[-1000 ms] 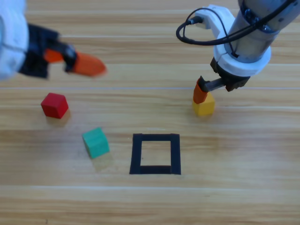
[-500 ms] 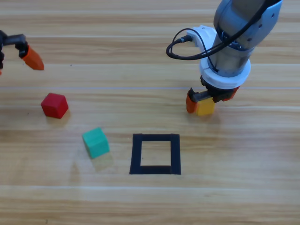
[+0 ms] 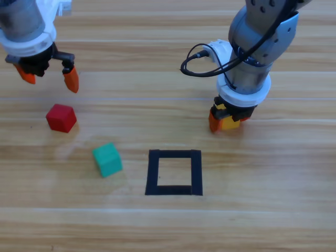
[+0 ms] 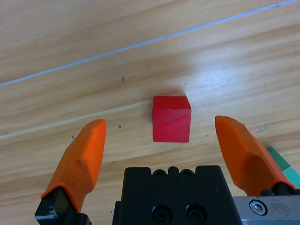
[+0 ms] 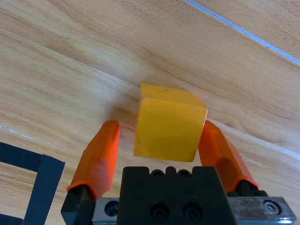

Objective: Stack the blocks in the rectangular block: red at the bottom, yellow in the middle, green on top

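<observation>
Your right gripper (image 3: 227, 119) straddles the yellow cube (image 3: 231, 124) on the wooden table (image 3: 157, 226), up and to the right of the rectangular block (image 3: 174, 172); in the right wrist view the yellow cube (image 5: 168, 123) sits between the jaws, one jaw touching its side while a thin gap shows at the other, so the grip is nearly but not fully closed. The black tape outline encloses only bare wood. The green cube (image 3: 107, 159) lies just left of the outline, slightly turned, and the red cube (image 3: 61, 117) rests farther left and up, well apart from the square. Your left gripper (image 3: 48, 77) hangs above the red cube with its jaws spread wide and holding nothing; the left wrist view shows the red cube (image 4: 171, 118) centred between them, untouched. No writing or labels can be read on any cube. A black cable (image 3: 202, 60) loops beside the right arm's wrist.
</observation>
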Motion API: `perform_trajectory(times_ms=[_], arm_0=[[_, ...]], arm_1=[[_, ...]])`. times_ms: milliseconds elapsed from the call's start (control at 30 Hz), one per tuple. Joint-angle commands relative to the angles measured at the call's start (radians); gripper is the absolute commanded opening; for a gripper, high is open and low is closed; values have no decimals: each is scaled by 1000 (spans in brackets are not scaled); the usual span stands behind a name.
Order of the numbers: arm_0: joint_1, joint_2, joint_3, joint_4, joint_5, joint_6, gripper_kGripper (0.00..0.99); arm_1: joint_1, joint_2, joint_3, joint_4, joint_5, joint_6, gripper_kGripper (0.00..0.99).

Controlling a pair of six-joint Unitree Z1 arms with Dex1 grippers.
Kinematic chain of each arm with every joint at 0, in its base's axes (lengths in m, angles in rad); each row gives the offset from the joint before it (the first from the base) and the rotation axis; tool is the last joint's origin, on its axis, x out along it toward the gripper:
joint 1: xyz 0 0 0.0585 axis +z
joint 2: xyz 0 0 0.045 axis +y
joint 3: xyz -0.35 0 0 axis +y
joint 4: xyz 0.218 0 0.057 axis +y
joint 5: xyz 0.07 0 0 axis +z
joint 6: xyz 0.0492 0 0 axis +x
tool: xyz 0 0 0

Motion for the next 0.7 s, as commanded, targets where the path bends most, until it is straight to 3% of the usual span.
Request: perform_trajectory(times_ms=[33, 133, 167, 333, 700], arm_0=[[-15, 89, -34, 35, 4, 13, 990], [-15, 107, -31, 41, 3, 15, 990], [-15, 109, -26, 42, 3, 13, 990], [-13, 119, 8, 42, 1, 12, 990], [-38, 81, 81, 42, -14, -8, 990]], arm_1=[[-54, 79, 0, 16, 18, 12, 727], [-54, 78, 0, 20, 10, 27, 707], [-54, 76, 0, 20, 10, 30, 540], [-54, 62, -9, 20, 27, 27, 0], [-48, -106, 103, 20, 35, 75, 0]])
